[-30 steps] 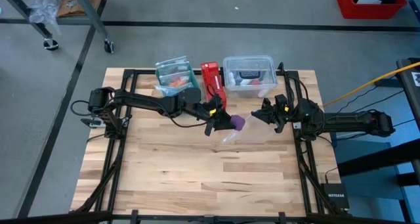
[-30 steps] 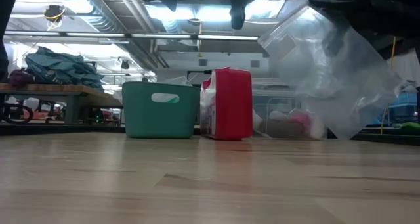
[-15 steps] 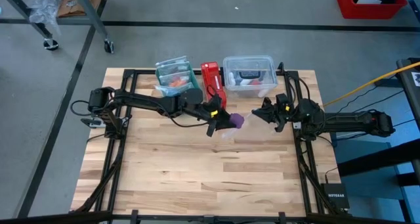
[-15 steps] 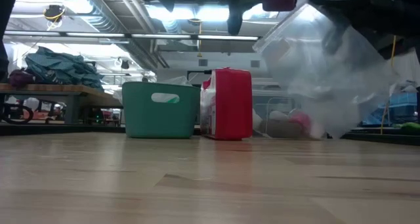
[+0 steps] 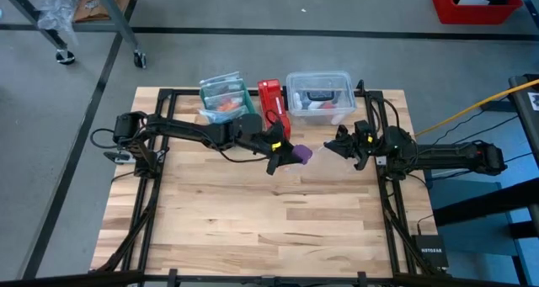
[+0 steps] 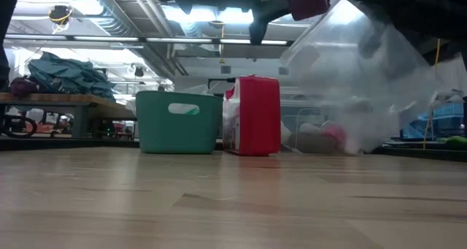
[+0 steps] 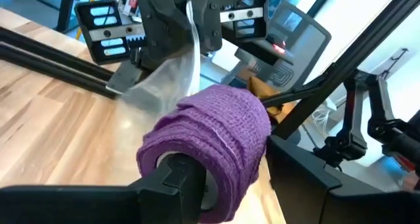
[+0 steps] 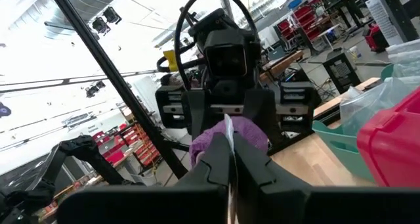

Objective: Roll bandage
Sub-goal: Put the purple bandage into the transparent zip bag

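Note:
The bandage (image 5: 301, 155) is a purple coiled roll, held over the table's middle by my left gripper (image 5: 290, 155), which is part open, gripping it. It fills the left wrist view (image 7: 213, 142) and shows tilted at the top of the low view (image 6: 308, 1). Just to its right hangs a clear plastic bag (image 6: 357, 81), with my right gripper (image 5: 333, 146) shut on its top edge. The roll sits close to the bag's upper end (image 7: 161, 79); whether they touch, I cannot tell. My left gripper holds the roll by its wall: one finger (image 7: 172, 178) lies at the open core, and the other on the outer side. The fingers reach in about level from the table's left. The roll is lifted clear of the table. My right gripper pinches the clear bag's thin upper edge (image 8: 227, 131) between its shut fingers (image 8: 213, 159), coming about level from the table's right. The bag (image 6: 365, 125) hangs below the gripper, slack and clear of the table.
Along the far edge stand a green bin (image 5: 223, 93), a red box (image 5: 272, 102) and a clear tub (image 5: 320, 93). The wooden table (image 5: 253, 220) lies bare toward the near side. Black frame rails (image 5: 143, 211) run along both sides.
My left gripper has turned at the wrist and sunk a little, tipping the roll, which now shows lower and more tilted in the low view. The hanging bag's lower part has shifted a little. My right gripper has kept still.

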`<state>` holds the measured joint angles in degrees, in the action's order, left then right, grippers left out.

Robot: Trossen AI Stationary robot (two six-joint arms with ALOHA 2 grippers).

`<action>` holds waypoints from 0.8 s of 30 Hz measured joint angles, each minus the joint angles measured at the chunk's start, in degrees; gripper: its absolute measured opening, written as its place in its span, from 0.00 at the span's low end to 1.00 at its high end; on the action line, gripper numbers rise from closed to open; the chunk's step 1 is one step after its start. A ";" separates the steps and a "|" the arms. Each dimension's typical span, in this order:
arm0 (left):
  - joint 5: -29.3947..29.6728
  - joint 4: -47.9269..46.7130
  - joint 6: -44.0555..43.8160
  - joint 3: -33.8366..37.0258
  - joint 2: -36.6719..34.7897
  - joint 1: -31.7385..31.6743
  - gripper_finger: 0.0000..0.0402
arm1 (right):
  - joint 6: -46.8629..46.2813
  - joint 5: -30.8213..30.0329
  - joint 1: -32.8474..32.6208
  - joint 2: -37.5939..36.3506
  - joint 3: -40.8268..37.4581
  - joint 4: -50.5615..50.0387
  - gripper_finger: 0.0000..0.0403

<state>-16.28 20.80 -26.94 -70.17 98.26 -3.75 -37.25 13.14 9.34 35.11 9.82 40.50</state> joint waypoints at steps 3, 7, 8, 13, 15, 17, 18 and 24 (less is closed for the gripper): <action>0.00 -0.99 -0.01 0.00 0.00 0.00 0.37 | -0.01 -0.01 0.00 0.01 0.00 0.03 0.01; 0.00 -1.44 0.29 0.02 0.02 0.00 0.37 | -0.01 0.00 0.00 0.00 0.00 0.05 0.01; 0.00 -1.73 0.53 0.01 0.00 -0.03 0.37 | -0.01 0.01 0.00 0.02 0.00 0.05 0.01; 1.17 -2.46 0.90 0.02 0.02 -0.09 0.37 | -0.01 1.97 0.00 0.02 0.00 0.07 0.01; 2.93 -2.48 0.96 0.02 0.02 -0.07 0.37 | -0.01 2.58 0.00 0.02 0.00 0.08 0.01; 4.01 -2.82 1.76 0.02 0.02 -0.25 0.37 | -0.01 3.00 0.00 0.00 0.00 0.07 0.01; 4.07 -2.82 1.92 0.02 0.02 -0.39 0.37 | -0.01 3.00 0.00 0.02 0.00 0.07 0.01; 4.13 -2.78 1.91 0.02 0.02 -1.01 0.37 | -0.01 3.76 0.00 0.01 0.00 0.12 0.01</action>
<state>-12.15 18.02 -25.03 -70.15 98.28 -4.76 -37.26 16.90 9.34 35.12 9.82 40.62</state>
